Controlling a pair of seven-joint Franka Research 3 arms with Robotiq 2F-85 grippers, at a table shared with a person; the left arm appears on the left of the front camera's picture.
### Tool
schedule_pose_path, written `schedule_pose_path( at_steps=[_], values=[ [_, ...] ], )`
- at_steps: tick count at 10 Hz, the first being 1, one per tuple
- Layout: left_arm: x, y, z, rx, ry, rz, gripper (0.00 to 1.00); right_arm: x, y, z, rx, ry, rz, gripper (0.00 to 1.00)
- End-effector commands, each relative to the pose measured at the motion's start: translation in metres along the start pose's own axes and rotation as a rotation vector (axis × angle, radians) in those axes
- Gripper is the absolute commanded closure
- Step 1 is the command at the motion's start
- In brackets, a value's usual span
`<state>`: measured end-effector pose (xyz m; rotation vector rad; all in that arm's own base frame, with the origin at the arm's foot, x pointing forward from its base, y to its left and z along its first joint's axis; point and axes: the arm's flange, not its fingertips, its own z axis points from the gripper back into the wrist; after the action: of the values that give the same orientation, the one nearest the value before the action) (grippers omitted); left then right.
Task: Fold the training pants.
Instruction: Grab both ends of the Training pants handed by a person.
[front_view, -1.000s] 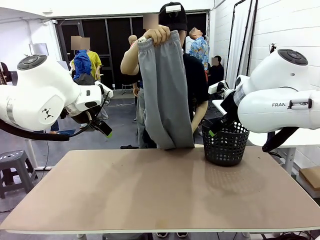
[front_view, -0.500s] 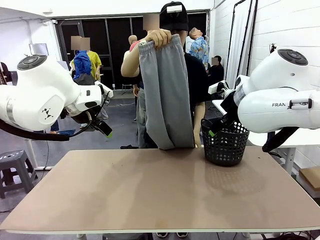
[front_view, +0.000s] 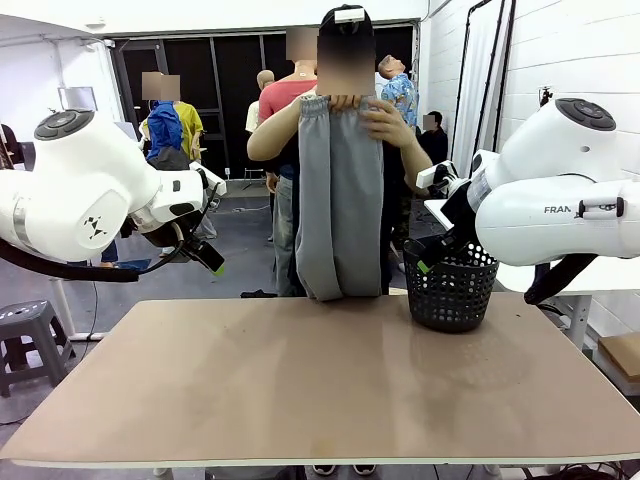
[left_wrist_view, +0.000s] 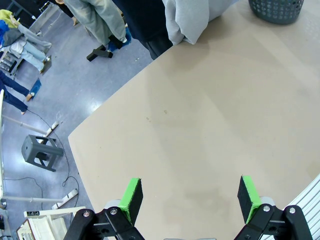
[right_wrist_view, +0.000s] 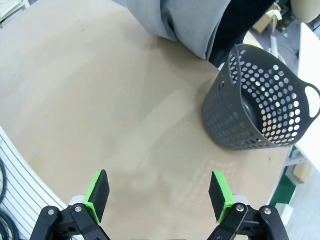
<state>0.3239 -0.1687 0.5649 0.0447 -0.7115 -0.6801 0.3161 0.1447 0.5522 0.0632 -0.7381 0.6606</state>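
Grey training pants hang from the person's hands over the table's far edge; we see left gripper and right gripper spread wide, holding nothing.

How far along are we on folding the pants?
Barely started. Done: nothing lies folded on the table. In hand: the person's hands hold the training pants up by the waistband, hems near the far edge. To do: laying them flat and folding; the left gripper and right gripper hang open, empty.
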Motion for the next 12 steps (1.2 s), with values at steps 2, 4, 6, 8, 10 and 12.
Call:
schedule_pose_path(
  at_steps=[2,4,6,8,10,12],
  values=[
    [0.0002,-0.0004,-0.0002,-0.002,0.006,-0.002,0.00,-0.0012,0.0005,0.0010,0.003,0.009,0.003,0.00],
    [0.0002,-0.0004,-0.0002,-0.002,0.006,-0.002,0.00,-0.0012,0.0005,0.0010,0.003,0.009,0.003,0.00],
    [0.0002,-0.0004,-0.0002,-0.002,0.006,-0.002,0.00,-0.0012,0.0005,0.0010,0.003,0.009,0.003,0.00],
    [0.0002,-0.0004,-0.0002,-0.002,0.006,-0.002,0.00,-0.0012,0.0005,0.0010,0.003,0.009,0.003,0.00],
    [0.0002,-0.0004,-0.0002,-0.002,0.006,-0.002,0.00,-0.0012,0.0005,0.0010,0.003,0.009,0.003,0.00],
    [0.0002,-0.0004,-0.0002,-0.002,0.006,-0.002,0.00,-0.0012,0.0005,0.0010,0.003,0.009,0.003,0.00]
  ],
)
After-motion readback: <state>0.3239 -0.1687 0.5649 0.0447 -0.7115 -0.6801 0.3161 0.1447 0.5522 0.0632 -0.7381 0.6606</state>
